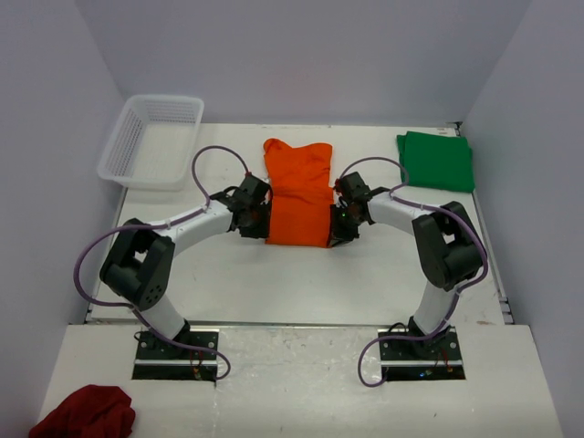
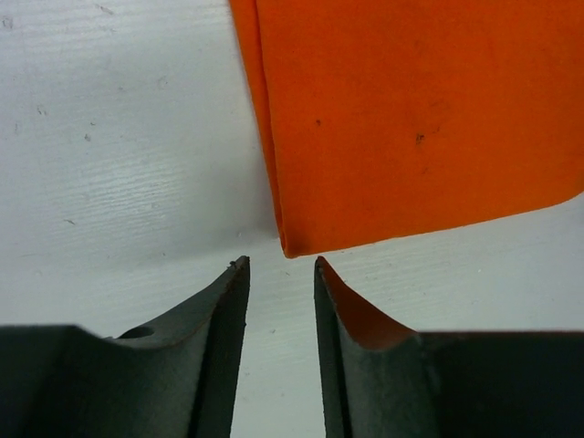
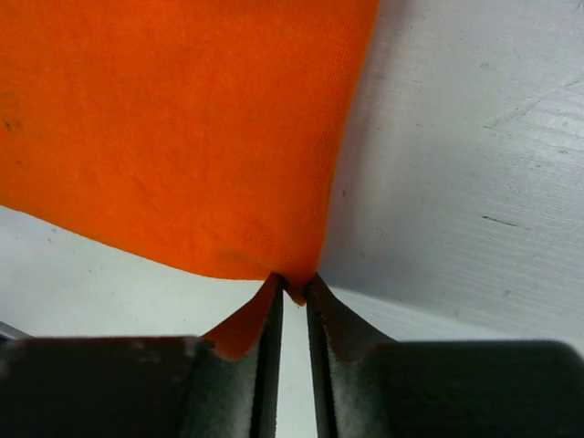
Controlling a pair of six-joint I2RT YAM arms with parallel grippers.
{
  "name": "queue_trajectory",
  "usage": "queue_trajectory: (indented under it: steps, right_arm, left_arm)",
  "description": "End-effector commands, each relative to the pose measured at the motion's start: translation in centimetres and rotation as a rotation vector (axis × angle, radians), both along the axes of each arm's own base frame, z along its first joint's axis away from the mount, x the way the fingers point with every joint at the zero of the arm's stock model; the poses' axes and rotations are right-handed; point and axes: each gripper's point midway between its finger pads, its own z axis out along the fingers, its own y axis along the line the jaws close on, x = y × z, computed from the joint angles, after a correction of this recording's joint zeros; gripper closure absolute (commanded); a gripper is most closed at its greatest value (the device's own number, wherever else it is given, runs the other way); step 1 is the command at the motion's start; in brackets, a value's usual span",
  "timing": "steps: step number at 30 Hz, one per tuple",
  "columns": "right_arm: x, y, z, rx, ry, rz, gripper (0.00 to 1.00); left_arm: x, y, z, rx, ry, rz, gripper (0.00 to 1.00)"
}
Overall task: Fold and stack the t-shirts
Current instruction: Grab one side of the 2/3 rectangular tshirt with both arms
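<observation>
1. As we look down from above, the orange shirt [image 1: 297, 201] lies flat at the centre of the bench [image 1: 383, 265], folded into a narrow strip.
2. Its long axis runs from 12 to 6 o'clock, with the wider, notched end pointing to 12.
3. We see the right gripper [image 3: 292, 285] pinching the hem corner at the shirt's 5 o'clock.
4. The left gripper [image 2: 281, 266] stands spread and holds nothing, just short of the 7 o'clock hem corner.
5. The green shirt [image 1: 436, 160] lies folded at 2 o'clock, well apart.

No text, label or number is readable.
</observation>
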Motion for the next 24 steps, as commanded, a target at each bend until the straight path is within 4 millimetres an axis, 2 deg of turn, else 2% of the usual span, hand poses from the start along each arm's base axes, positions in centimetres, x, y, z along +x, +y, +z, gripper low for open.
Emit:
queue_trajectory:
  steps: [1, 7, 17, 24]
  right_arm:
    - [1.3, 0.8, 0.3, 0.030, -0.029, -0.003, 0.86]
    - [1.2, 0.8, 0.3, 0.029, -0.026, 0.000, 1.00]
    - [0.9, 0.8, 0.4, 0.028, -0.029, 0.009, 1.00]
    - [0.7, 0.8, 0.2, 0.028, -0.025, 0.013, 1.00]
  left_arm:
    - [0.1, -0.9, 0.5, -0.041, -0.023, -0.013, 0.62]
    - [-0.7, -1.8, -0.3, -0.055, 0.003, -0.033, 0.58]
    - [-0.3, -1.7, -2.7, -0.016, 0.034, -0.033, 0.54]
    - [0.4, -1.3, -3.3, 0.027, 0.026, -0.021, 0.53]
